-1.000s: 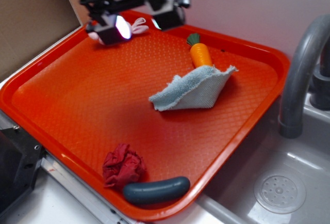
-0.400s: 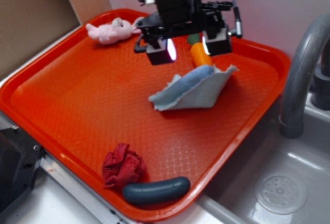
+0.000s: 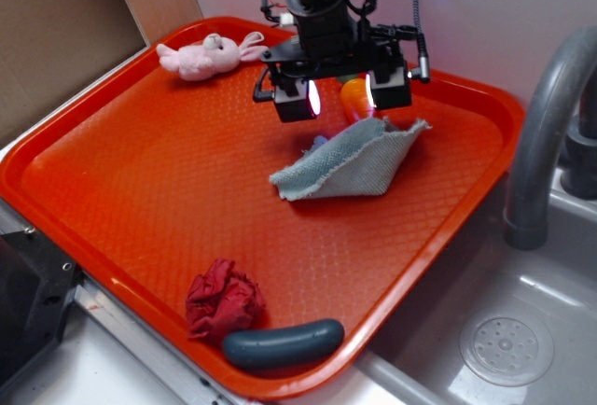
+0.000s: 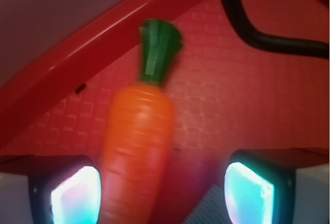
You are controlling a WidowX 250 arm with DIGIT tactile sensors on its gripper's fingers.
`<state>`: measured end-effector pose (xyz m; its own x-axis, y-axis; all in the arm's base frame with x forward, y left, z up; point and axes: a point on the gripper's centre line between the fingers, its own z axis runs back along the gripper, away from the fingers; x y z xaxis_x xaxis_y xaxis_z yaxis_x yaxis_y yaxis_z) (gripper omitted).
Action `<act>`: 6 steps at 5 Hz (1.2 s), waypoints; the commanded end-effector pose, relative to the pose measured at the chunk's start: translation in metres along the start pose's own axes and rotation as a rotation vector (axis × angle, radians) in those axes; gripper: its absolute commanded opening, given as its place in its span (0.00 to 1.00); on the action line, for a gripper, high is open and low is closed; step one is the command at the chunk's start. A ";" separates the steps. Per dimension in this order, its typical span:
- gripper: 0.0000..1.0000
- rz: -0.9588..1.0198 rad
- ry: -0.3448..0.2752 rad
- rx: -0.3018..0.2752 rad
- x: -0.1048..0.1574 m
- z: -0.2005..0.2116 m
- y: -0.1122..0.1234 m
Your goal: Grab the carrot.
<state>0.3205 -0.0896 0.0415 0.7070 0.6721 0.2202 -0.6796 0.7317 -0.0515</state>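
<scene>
**While jaws hang spread over carrot: grab not yet made**

Status: approach looks approx. done, grasp pending. Gripper sits above the carrot w/ jaws spread wide; nothing pinched. Wrist view: carrot runs between the two lit fingers, green top pointing away, body closer to the left-of-frame finger, no contact visible. Judged remaining: lower, close on the orange body, lift. Whether height is already right for closing – can't tell from these views.

Item location: carrot lies flat at far side of the tray, near the back rim; its near end is tucked under/against the cloth, light blue, rumpled, peaked.

Surface: orange plastic tray, textured floor, raised rim. Also on it: pink bunny at far-left corner; red rag, crumpled, at near edge; blue-grey sausage toy just beside it, against the near rim. All well apart from the carrot.

Room: toy sink w/ drain to right of the tray; grey faucet arching over it. Brown board at left, pale wall behind.
</scene>
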 end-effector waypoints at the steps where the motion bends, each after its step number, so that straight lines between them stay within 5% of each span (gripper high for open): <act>1: 1.00 -0.055 0.027 -0.055 0.008 -0.011 -0.021; 2: 0.00 -0.078 0.026 -0.046 -0.003 -0.018 -0.024; 4: 0.00 -0.182 0.007 -0.026 -0.002 0.033 0.001; 6: 0.00 -0.319 0.129 -0.106 0.042 0.124 0.053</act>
<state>0.2760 -0.0445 0.1479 0.9124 0.4057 0.0543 -0.4023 0.9133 -0.0635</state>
